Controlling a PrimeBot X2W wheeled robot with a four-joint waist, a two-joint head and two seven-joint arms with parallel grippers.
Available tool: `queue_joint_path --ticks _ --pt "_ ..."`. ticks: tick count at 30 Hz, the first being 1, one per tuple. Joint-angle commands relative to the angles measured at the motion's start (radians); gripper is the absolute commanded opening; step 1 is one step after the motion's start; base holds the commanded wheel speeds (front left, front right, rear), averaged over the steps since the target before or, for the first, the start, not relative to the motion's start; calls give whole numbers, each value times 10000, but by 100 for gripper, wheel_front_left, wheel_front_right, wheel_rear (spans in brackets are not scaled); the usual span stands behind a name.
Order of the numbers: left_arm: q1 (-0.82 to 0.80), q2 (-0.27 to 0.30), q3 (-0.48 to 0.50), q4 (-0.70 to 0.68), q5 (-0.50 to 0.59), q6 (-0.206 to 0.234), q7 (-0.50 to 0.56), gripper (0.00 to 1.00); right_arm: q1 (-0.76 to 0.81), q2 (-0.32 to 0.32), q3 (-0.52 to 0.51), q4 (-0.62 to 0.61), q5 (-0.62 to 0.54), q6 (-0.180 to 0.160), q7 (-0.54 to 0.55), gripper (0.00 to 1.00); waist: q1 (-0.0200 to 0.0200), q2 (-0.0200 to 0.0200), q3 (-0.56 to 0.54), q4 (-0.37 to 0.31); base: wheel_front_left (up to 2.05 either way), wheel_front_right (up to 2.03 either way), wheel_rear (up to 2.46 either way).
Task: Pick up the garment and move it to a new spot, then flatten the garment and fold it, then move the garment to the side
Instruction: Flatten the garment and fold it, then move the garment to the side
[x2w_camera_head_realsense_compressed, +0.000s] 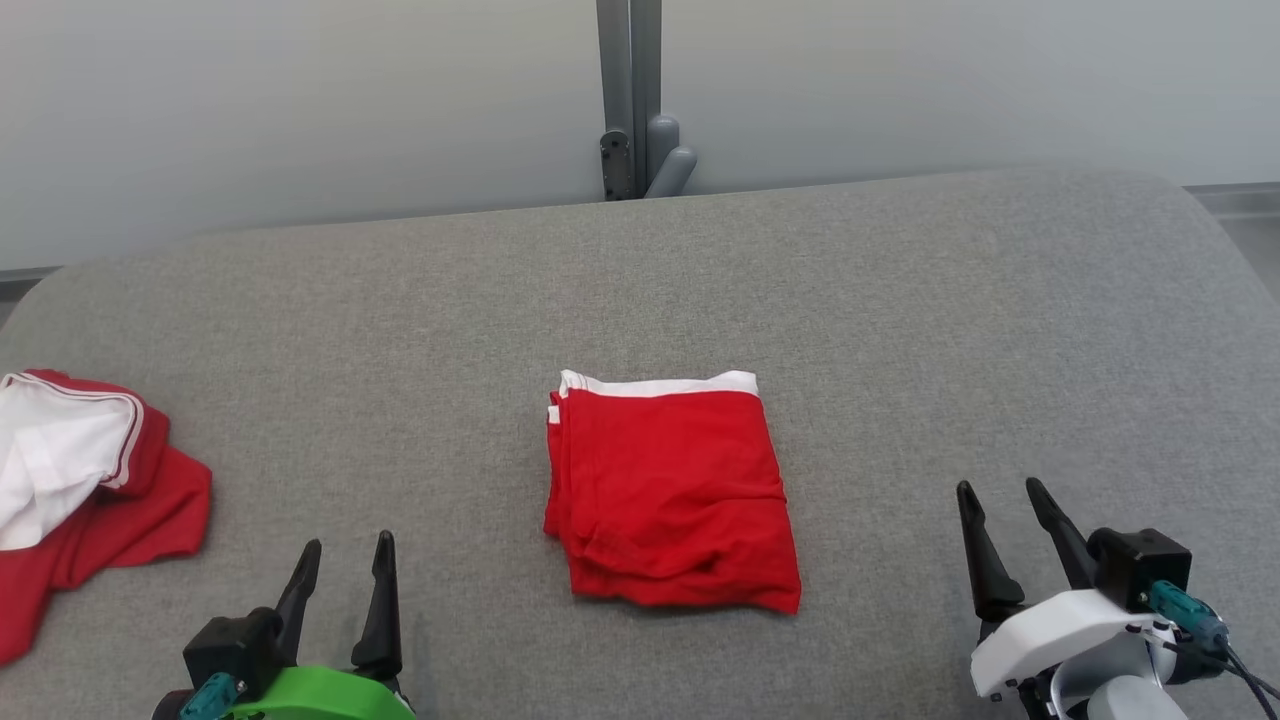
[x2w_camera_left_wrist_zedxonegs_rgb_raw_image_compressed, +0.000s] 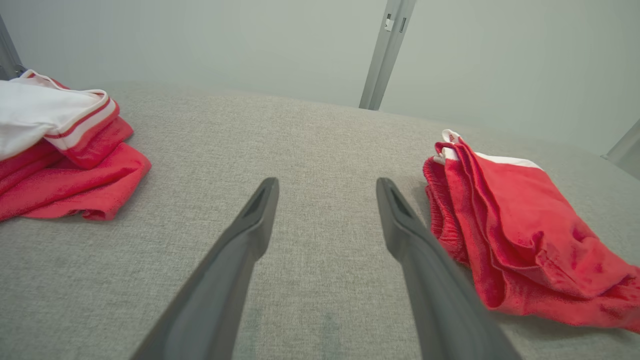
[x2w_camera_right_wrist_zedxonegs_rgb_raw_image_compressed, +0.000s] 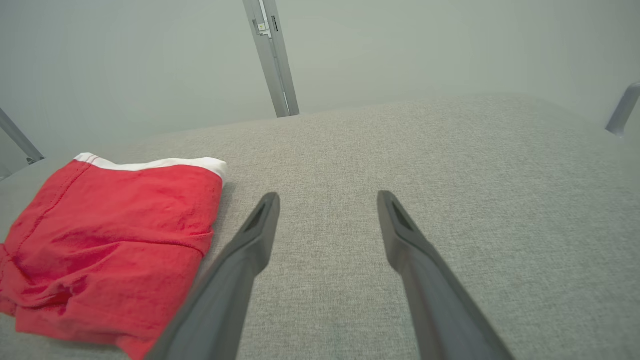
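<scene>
A red garment with a white waistband lies folded into a neat rectangle in the middle of the grey padded table. My left gripper stands open at the lower left, well apart from it. In the left wrist view the folded garment lies to the right of the open left gripper. My right gripper stands open at the lower right with nothing between its fingers. From the right wrist, the garment lies left of the open right gripper.
A second red and white garment lies crumpled at the table's left edge, also seen as a heap in the left wrist view. A grey post stands behind the table against a pale wall.
</scene>
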Motion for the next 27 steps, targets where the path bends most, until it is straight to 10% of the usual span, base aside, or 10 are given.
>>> queue_joint_path --ticks 1,27 --pt "240 -33 134 -85 163 22 0 100 223 93 -185 -128 -102 -1 -5 100 0 -1 -120 -72 0 0 0" --pt "1044 -251 321 -546 781 22 0 100 723 618 -308 -526 -552 -1 -5 100 0 -1 -339 285 0 0 0"
